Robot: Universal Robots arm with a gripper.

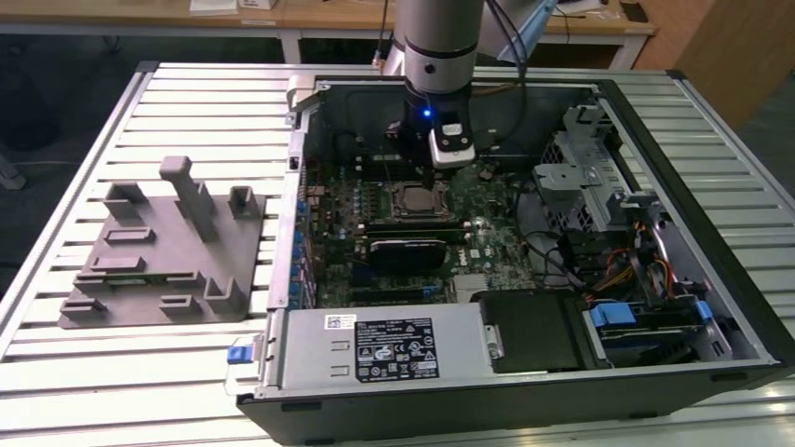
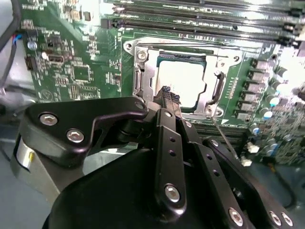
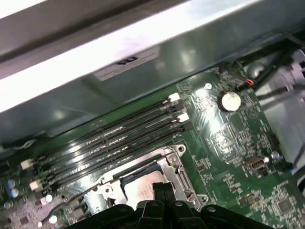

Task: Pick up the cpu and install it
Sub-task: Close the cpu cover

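Cpu [image 2: 183, 81] lies flat in the socket [image 2: 143, 78], just below your gripper [image 2: 167, 94] and slightly ahead. Its fingers [image 3: 158, 189] look squeezed together, holding nothing.

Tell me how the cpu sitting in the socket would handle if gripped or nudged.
The cpu looks like a thin, stiff plate with a smooth metal top, so probably rigid, light and slippery to pinch. It lies flat inside the socket frame, so a sideways nudge likely won't shift it.
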